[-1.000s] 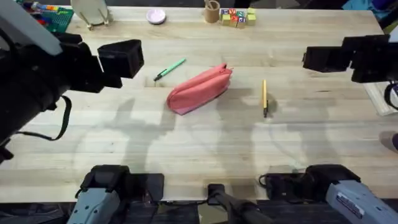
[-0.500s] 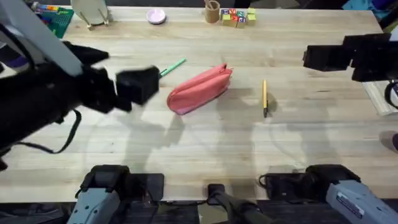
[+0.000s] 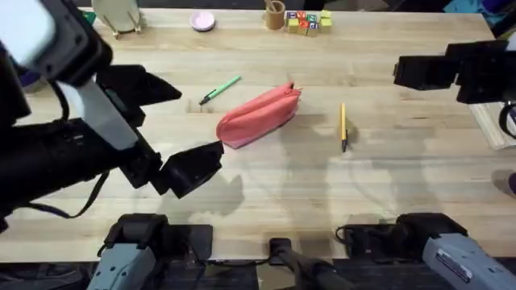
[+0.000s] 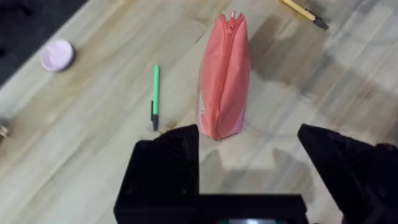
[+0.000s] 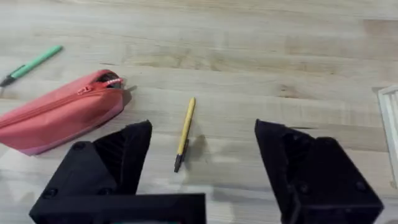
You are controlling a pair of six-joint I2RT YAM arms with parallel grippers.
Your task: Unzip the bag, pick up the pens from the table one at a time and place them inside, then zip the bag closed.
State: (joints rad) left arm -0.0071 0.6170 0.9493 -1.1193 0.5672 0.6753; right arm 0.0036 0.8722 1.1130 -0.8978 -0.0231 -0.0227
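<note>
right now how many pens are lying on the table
2. The green pen lies on the table just beyond the left end of the pink bag; the yellow pen lies to the bag's right. Neither touches the bag. None looks hidden.

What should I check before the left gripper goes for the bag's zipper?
1. Left gripper open: ok.
2. Left gripper holds nothing: ok.
3. Bag zipper closed, needing unzipping: ok, teeth look shut along the top.
4. Zipper pull located: ok, at the bag's end nearest the yellow pen.
5. Green pen and yellow pen on the table, apart from the bag: ok.
6. Right gripper open, ready to brace the bag: ok.
</note>
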